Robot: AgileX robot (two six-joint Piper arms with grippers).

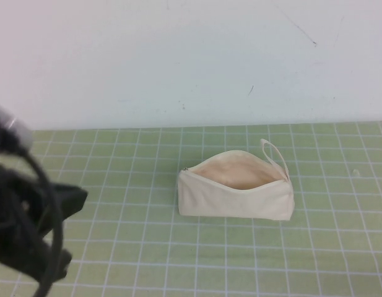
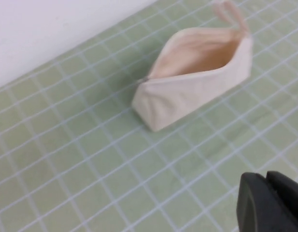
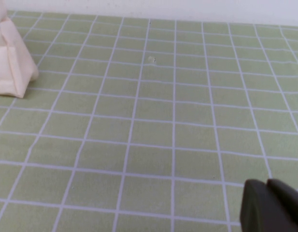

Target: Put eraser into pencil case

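Sitting open on the green mat, the pencil case (image 1: 237,192) is well away from both grippers.

The soft cream pouch rests near the middle of the mat with its zip mouth wide open, showing the pale lining, and its little loop strap (image 1: 274,154) sticks up at the end on the robot's right. No eraser can be seen in any view. The left gripper (image 2: 270,202) is over bare mat, well away from the pouch's closed end. The right gripper (image 3: 272,207) is also over bare mat, far from the pouch's other end. The green mat (image 1: 147,247) has white grid lines, and a plain white wall (image 1: 191,62) stands behind it. Both grippers' dark fingers look pressed close together, with nothing between them.
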